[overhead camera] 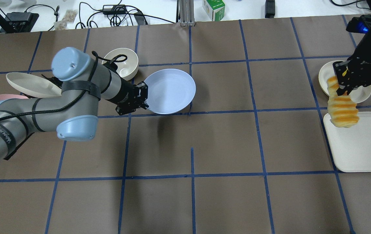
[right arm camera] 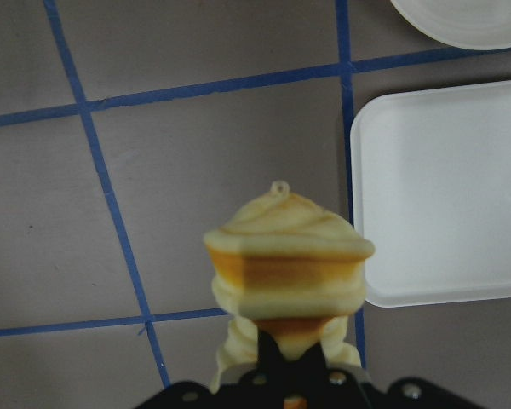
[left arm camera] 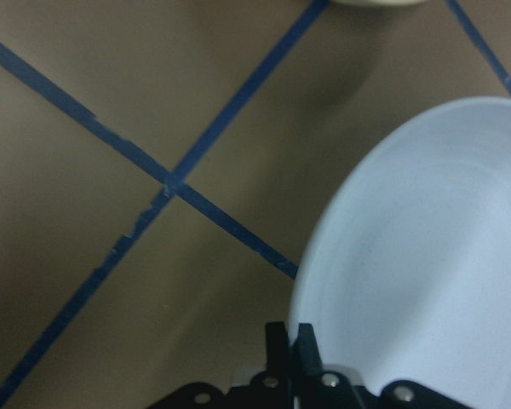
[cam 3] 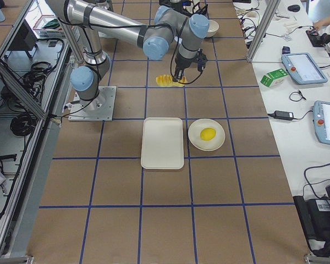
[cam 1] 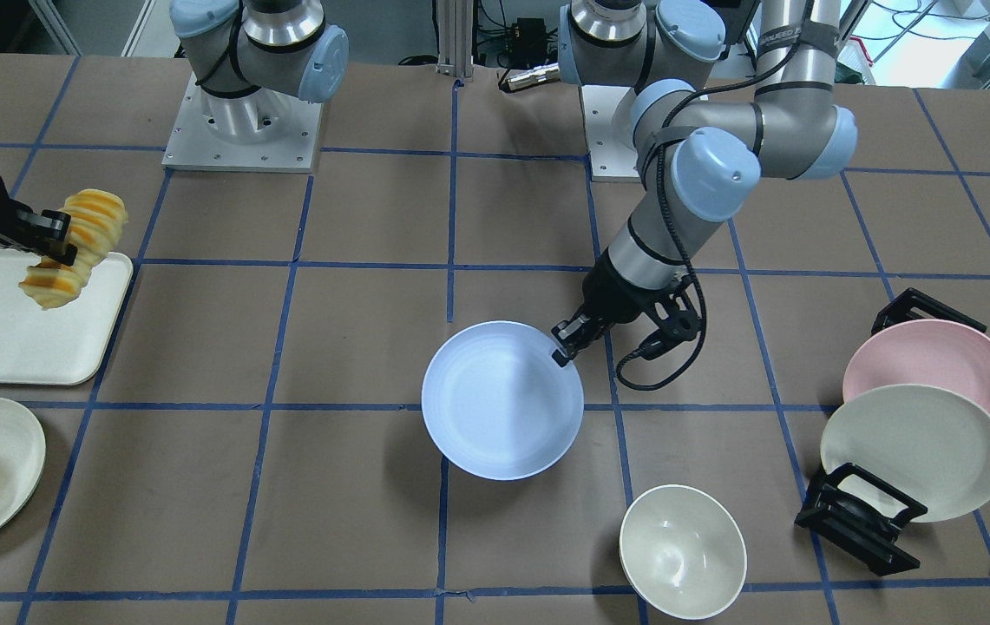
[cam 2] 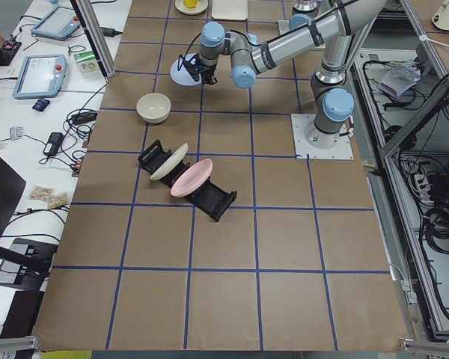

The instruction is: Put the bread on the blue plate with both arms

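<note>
Orange-and-cream ridged loaf of bread [overhead camera: 343, 109] hangs pinched in my right gripper [overhead camera: 343, 92], while the round pale-blue plate [overhead camera: 172, 89], clamped at its rim by my left gripper [overhead camera: 143, 97], lies well off to its left.

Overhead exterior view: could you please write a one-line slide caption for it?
Left gripper grips the blue plate at its rim; right gripper holds the bread aloft near the white tray.

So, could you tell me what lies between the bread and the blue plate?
Nothing: in the overhead view, only bare brown table with blue tape lines runs from the bread to the blue plate.
</note>
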`<state>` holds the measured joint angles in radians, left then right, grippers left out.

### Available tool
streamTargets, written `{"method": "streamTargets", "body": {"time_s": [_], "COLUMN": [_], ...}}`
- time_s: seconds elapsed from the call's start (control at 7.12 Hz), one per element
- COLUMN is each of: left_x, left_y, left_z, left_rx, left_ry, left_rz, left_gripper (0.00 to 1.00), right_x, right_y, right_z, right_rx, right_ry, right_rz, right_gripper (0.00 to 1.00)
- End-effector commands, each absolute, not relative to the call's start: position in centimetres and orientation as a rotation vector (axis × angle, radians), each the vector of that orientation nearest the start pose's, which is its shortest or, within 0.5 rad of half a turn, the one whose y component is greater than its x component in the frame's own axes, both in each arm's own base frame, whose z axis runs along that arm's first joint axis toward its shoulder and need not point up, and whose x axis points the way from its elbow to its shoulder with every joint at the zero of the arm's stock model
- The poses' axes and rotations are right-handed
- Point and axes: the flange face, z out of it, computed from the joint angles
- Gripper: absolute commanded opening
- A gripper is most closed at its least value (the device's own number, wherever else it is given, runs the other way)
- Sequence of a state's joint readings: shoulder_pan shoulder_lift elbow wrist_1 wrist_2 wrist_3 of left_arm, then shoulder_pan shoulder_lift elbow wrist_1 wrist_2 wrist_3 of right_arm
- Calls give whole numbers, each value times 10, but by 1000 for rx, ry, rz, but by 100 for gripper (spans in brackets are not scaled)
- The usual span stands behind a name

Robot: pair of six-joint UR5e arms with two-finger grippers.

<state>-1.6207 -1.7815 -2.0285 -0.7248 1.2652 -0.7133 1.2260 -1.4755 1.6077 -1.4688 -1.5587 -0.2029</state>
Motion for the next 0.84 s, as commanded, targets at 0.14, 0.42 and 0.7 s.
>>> {"method": "streamTargets", "body": {"time_s": [0.14,0.42,0.7], "left_x": [-226,-238,-234], "left_y": [-497,-493,-500], "left_z": [211,202,223], "left_rx": [-999,-963,-972], "left_ry": [3297,3299,3316], "left_rz": [-25,7,-73], "left_gripper": [0,5,100], "right_x": [54,129,191], "right_y": [-532,-556,-566], "right_z": [406,376,347], "right_rx": [234,192,110], "right_ry": [3067,3100,3107], "right_rz": [286,186,122], "right_gripper": [0,0,0]}}
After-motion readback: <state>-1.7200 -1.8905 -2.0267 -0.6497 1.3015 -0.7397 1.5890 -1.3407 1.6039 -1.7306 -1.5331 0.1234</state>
